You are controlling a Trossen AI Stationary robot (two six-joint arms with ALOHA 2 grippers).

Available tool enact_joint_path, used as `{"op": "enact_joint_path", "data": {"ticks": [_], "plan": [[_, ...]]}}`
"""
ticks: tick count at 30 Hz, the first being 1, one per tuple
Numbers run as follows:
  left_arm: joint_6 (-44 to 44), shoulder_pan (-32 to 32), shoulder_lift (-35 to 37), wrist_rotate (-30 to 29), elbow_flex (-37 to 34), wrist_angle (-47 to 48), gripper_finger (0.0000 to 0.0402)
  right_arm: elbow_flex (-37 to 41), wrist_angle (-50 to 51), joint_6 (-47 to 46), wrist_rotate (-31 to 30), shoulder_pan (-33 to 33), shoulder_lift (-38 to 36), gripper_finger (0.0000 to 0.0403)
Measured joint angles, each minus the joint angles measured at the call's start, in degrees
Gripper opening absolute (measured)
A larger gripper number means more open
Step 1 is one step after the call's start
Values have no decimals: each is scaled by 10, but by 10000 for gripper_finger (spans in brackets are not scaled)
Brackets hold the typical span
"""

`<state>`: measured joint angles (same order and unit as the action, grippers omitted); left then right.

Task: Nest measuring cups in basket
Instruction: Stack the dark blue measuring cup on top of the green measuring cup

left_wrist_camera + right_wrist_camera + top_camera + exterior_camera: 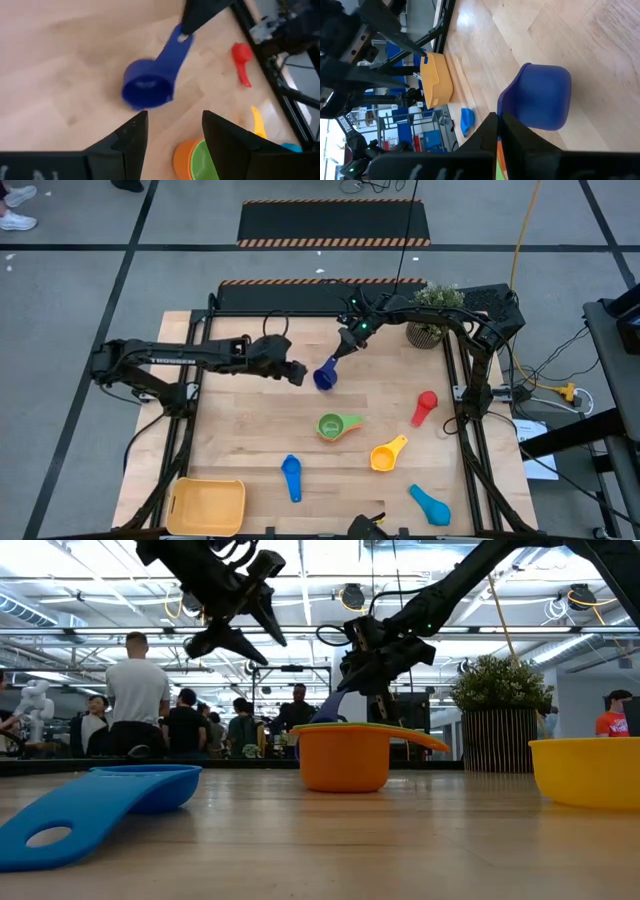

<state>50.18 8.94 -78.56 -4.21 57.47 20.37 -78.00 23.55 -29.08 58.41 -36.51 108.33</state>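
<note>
Right gripper (pixel 344 350) pinched on handle of dark blue measuring cup (pixel 325 377), held above table centre. Left gripper (pixel 297 373) open just beside it — handover risk: early release drops cup. Basket (pixel 207 506) well apart.

Bright overhead light, soft shadows; the dark blue cup (pixel 148 87) is motion-blurred.

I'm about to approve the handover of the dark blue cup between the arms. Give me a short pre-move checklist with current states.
1. Right gripper shut on the dark blue cup by its handle: ok.
2. Cup lifted off the table: ok.
3. Left gripper open beside the cup: ok.
4. Left fingers around the cup: not ok, short of it.
5. Basket free of cups: ok.
</note>
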Motion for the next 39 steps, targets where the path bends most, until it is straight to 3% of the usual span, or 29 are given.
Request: {"op": "enact_joint_path", "data": {"ticks": [10,14,18,24,30,34,39], "plan": [[-108,51,-11,-3,0,-18,289,0,0,1,-1,0,0,0],[-177,57,-35,-23,1,-17,308,0,0,-1,-1,2,0,0],[-237,51,-54,-22,-1,-26,298,0,1,-2,-1,3,0,0],[-355,41,-54,-18,0,-4,249,0,6,-5,-1,6,0,0],[-304,30,-55,-19,-2,49,216,0,7,-9,-1,13,0,0],[-328,40,-66,16,-35,-17,211,0,7,-9,-1,17,0,0],[-328,59,-64,90,-76,-134,236,0,7,-12,-1,21,0,0]]}}
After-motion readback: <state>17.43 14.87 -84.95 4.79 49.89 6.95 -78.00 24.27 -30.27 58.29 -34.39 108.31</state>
